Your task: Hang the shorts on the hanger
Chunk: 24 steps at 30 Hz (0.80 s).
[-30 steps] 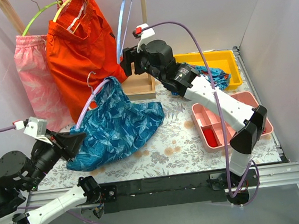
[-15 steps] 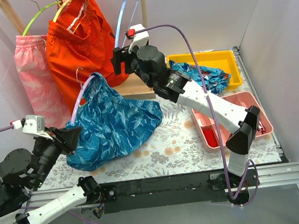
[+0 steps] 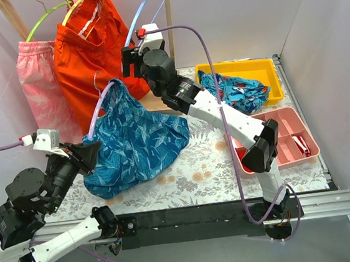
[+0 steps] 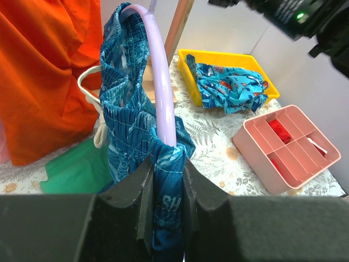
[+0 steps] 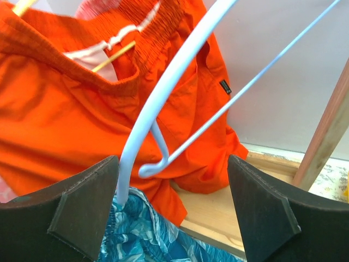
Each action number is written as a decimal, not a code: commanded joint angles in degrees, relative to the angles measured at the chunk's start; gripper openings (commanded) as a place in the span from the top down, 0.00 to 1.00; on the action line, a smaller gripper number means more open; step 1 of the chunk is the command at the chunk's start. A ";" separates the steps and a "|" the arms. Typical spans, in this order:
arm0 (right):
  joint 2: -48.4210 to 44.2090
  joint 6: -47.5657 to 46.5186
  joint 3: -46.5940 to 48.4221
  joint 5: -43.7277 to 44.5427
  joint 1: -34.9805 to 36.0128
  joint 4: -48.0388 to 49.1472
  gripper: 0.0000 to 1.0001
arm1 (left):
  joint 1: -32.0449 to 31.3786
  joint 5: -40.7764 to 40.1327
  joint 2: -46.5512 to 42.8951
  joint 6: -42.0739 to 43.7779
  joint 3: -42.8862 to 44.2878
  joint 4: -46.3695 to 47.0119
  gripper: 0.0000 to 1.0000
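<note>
- The shorts (image 4: 124, 123) look like light, limp fabric. They'll sag and bunch with no stiffness, so take them by the waistband, the only edge with any body.
- The hanger (image 4: 162, 93) looks like thin, smooth plastic. Expect it to flex, and expect fabric to slide along it if you tilt it.
- The waistband hangs beside one hanger arm, from near the top bend down to the grip. The rest of the shorts drapes down onto the table (image 3: 210, 171).
- Your left gripper (image 4: 166, 188) is clamped on that hanger arm, with shorts fabric pinched in alongside. It holds the hanger roughly upright, hook end up.
- Your right gripper (image 5: 172, 180) has its fingers spread wide and holds nothing. It sits above the top of the shorts.
- The light-blue hanger (image 5: 163, 82) hangs in front of its open fingers. I can't tell if they touch it.
- The orange shorts (image 3: 89, 58) hang just behind. Snag risk if you swing the hanger up.
</note>
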 commanded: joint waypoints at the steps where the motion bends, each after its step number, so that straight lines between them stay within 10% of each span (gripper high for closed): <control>1: 1.12 -0.15 2.00 4.19 -0.05 4.48 0.12 | 0.18 -1.57 0.90 1.88 -0.15 7.05 1.00; 12: -4.23 2.04 -6.43 12.54 0.65 4.23 0.16 | 0.18 -2.01 1.35 3.12 -0.33 7.32 1.00; 24: -19.08 8.55 -26.18 6.74 1.44 4.13 0.18 | -3.14 -19.67 1.34 0.03 -2.52 12.03 1.00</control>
